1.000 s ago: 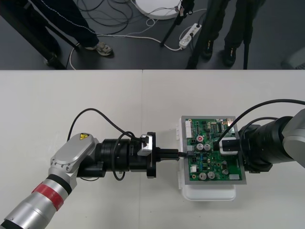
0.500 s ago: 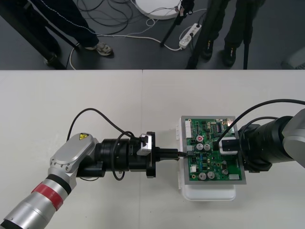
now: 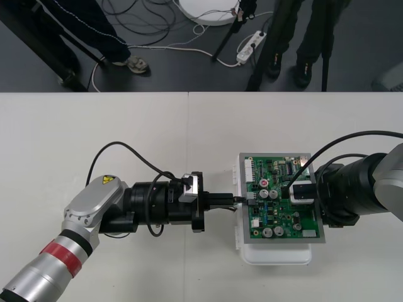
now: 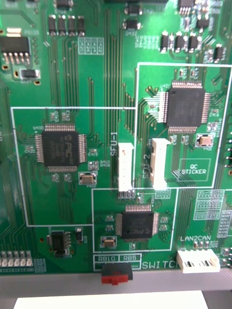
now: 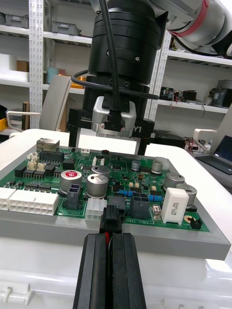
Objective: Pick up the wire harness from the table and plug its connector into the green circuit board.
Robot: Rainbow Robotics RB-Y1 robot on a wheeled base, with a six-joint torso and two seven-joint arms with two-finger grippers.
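Observation:
The green circuit board (image 3: 283, 217) sits on its white base (image 3: 277, 253) right of the table's middle. My left gripper (image 3: 236, 201) reaches in level from the left and touches the board's left edge. In the left wrist view its fingers (image 5: 94, 270) are shut on the harness, with a red wire between them. The black plug (image 5: 112, 219) juts from the tips at the board's edge (image 5: 145, 222), beside a white socket (image 5: 96, 208). I cannot tell whether it is seated. My right gripper (image 3: 301, 192) hangs over the board's right half (image 4: 96, 72), and it stands behind the board (image 5: 116, 120) in the left wrist view.
The white base (image 5: 145, 275) sticks out below the board on the near side. Tall capacitors (image 5: 99, 186) and a white block (image 5: 175, 205) stand just behind the plug. Bare table (image 3: 94, 126) lies left of and beyond the board.
My left gripper has shifted slightly toward the table's far edge with the plug still at the board's left edge. The right arm has not moved.

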